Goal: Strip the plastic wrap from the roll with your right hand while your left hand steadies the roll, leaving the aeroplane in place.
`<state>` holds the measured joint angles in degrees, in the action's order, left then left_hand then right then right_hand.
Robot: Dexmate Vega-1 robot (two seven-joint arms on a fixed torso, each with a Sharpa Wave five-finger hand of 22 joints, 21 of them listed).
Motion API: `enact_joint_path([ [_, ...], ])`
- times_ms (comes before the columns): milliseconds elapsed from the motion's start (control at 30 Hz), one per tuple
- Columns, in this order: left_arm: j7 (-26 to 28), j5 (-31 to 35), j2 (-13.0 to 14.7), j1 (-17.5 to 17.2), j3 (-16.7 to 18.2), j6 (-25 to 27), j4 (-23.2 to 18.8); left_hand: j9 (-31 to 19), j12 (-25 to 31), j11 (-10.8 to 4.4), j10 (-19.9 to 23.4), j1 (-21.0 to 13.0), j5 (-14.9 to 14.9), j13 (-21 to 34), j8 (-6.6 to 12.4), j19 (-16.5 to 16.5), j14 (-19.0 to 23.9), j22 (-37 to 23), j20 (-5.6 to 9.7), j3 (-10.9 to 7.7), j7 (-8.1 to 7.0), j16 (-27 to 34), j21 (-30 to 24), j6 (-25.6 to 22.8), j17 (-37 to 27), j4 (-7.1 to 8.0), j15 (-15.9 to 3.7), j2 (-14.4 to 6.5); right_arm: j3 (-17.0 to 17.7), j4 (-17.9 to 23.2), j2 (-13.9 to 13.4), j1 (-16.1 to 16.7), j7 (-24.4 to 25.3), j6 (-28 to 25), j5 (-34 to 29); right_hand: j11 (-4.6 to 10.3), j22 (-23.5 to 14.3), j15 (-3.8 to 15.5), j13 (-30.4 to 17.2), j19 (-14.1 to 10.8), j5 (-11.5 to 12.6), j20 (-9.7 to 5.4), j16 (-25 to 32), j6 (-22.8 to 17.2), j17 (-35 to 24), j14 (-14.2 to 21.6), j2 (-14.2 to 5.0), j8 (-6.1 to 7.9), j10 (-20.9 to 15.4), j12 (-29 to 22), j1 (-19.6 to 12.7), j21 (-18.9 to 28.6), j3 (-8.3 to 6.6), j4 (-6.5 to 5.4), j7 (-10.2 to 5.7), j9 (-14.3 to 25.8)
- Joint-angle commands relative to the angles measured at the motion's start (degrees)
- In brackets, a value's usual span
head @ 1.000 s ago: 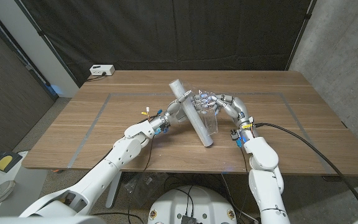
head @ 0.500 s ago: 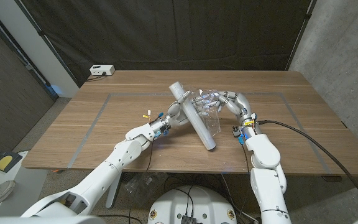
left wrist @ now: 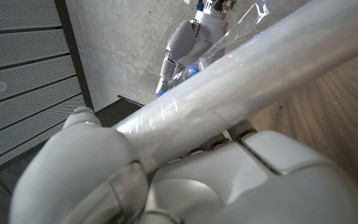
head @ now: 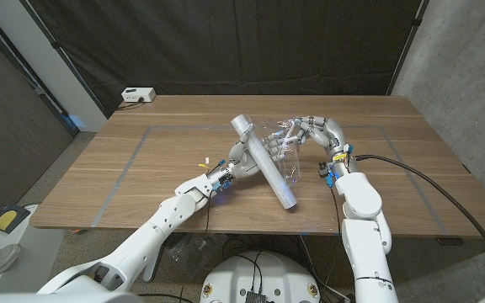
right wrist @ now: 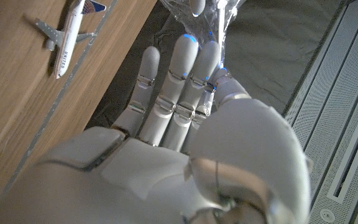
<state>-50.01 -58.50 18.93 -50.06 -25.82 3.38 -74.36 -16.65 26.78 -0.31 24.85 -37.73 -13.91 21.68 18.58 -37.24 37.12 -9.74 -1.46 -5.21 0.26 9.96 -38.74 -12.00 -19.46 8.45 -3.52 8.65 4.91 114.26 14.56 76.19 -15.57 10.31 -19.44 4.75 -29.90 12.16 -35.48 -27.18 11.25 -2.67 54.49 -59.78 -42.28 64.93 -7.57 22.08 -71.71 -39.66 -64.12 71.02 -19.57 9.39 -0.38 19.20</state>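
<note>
Right wrist view alone: aeroplane (right wrist: pixel 67 34) on table (right wrist: pixel 11 93), right hand (right wrist: pixel 185 118) gripping plastic wrap (right wrist: pixel 207 12).

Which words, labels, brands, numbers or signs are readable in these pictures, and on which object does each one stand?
Dark lettering along the white fuselage of the aeroplane, right wrist view: "UNITED".
White box at the table's far left edge, head view: no readable marking.
Roll and plastic wrap: no text visible.
</note>
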Motion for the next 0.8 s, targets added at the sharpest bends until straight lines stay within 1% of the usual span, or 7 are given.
enact_joint_path([
  [33, -2.3, -1.9, -2.4, 1.0, -0.3, 0.5, 4.5, -0.1, -0.3, 0.31, -1.2, 0.5, -0.3, 0.3, -0.70, 0.6, -1.7, -0.3, -0.89, 0.73, -0.10, 0.1, 1.0, 1.1, 0.2, 0.13, -0.75, -0.3, -0.8, 1.7, -0.6, -1.5, 2.6, -3.6, -2.7, -0.11, 0.1, 0.94, -0.6, 0.2, 0.5, -3.72, 0.4, -2.2, -0.7, 0.4, 0.45, 0.50, -0.8, -0.5, -0.4, 0.8, 0.04, -0.23, 2.43, 0.7],
  [300, -4.3, -2.2, -3.6, 2.3, 0.0, 0.1, 7.6, -0.2, -0.6, 0.95, -2.9, 1.8, -0.4, 0.4, -1.43, 2.1, -4.5, -0.3, -2.07, 1.84, -0.20, 0.0, 2.5, 2.6, 0.8, 0.17, -0.08, -0.3, -1.4, 1.1, -0.4, -2.2, 5.5, -3.4, -3.8, -0.33, 0.5, 0.94, -1.2, 0.4, 0.9, -3.65, 0.4, -2.4, -1.6, 0.4, 0.87, 0.73, -0.7, -0.7, -0.2, 1.6, -0.15, -0.34, 2.65, 1.4],
  [367, -4.6, -2.3, -3.8, 2.5, 0.0, 0.3, 8.1, -0.3, -0.7, 0.85, -3.4, 2.2, -0.5, 0.5, -1.60, 2.5, -5.2, -0.3, -2.37, 2.18, -0.24, 0.0, 2.9, 2.9, 1.0, 0.21, 0.19, -0.2, -1.6, 1.2, -0.3, -2.2, 6.4, -3.6, -4.4, -0.26, 0.7, 0.93, -1.3, 0.5, 1.0, -3.67, 0.4, -2.5, -1.7, 0.3, 0.97, 0.77, -0.9, -0.8, -0.1, 1.8, -0.19, -0.37, 2.52, 1.5],
  [633, -6.1, -2.4, -4.7, 3.2, 0.3, 0.5, 10.5, -0.3, -1.0, 1.35, -4.9, 3.1, -0.7, 0.6, -1.98, 3.5, -6.6, -0.4, -2.93, 2.87, -0.37, 0.2, 3.9, 3.7, 1.3, 0.25, 0.54, -0.5, -2.4, 1.5, 0.0, -2.8, 9.3, -4.4, -6.8, -0.38, 1.4, 0.95, -1.5, 0.9, 1.5, -3.68, 0.3, -2.5, -2.5, 0.3, 1.22, 0.85, -0.8, -0.8, 0.1, 2.6, -0.56, -0.51, 2.71, 2.2],
  [700, -6.7, -2.5, -4.9, 3.3, 0.4, 0.4, 11.3, -0.4, -1.1, 1.55, -5.3, 3.3, -0.7, 0.6, -2.24, 3.7, -7.1, -0.4, -3.09, 3.09, -0.60, 0.2, 4.2, 4.3, 1.5, 0.24, 0.84, -0.5, -2.6, 1.5, 0.1, -3.0, 9.8, -4.7, -7.2, -0.36, 1.5, 0.95, -1.8, 1.0, 1.5, -3.69, 0.2, -2.6, -2.5, 0.3, 1.27, 0.87, -0.8, -0.9, 0.2, 2.7, -0.61, -0.52, 2.72, 2.3],
  [733, -7.3, -2.5, -5.1, 3.5, 0.4, 0.2, 11.7, -0.4, -1.3, 1.63, -5.8, 3.5, -0.8, 0.6, -2.50, 3.8, -7.6, -0.4, -3.29, 3.27, -0.52, 0.2, 4.3, 4.8, 1.6, 0.22, 0.94, -0.6, -2.6, 1.5, 0.1, -3.1, 9.9, -4.9, -7.3, -0.39, 1.6, 0.94, -1.7, 0.9, 1.6, -3.63, 0.2, -2.6, -2.6, 0.4, 1.33, 0.87, -0.9, -0.9, 0.2, 2.8, -0.64, -0.52, 2.77, 2.4],
  [800, -8.3, -2.2, -5.3, 3.8, 0.4, -0.2, 12.6, -0.4, -1.6, 1.53, -6.8, 3.9, -0.9, 0.6, -2.99, 4.2, -8.8, -0.4, -3.86, 3.65, -0.88, 0.1, 4.8, 6.0, 1.8, 0.15, 1.10, -0.6, -2.7, 1.5, 0.1, -3.3, 10.3, -5.0, -7.4, -0.37, 1.7, 0.94, -1.8, 1.0, 1.6, -3.66, 0.1, -2.6, -2.7, 0.3, 1.40, 0.85, -0.9, -0.9, 0.2, 2.9, -0.70, -0.52, 2.79, 2.5],
])
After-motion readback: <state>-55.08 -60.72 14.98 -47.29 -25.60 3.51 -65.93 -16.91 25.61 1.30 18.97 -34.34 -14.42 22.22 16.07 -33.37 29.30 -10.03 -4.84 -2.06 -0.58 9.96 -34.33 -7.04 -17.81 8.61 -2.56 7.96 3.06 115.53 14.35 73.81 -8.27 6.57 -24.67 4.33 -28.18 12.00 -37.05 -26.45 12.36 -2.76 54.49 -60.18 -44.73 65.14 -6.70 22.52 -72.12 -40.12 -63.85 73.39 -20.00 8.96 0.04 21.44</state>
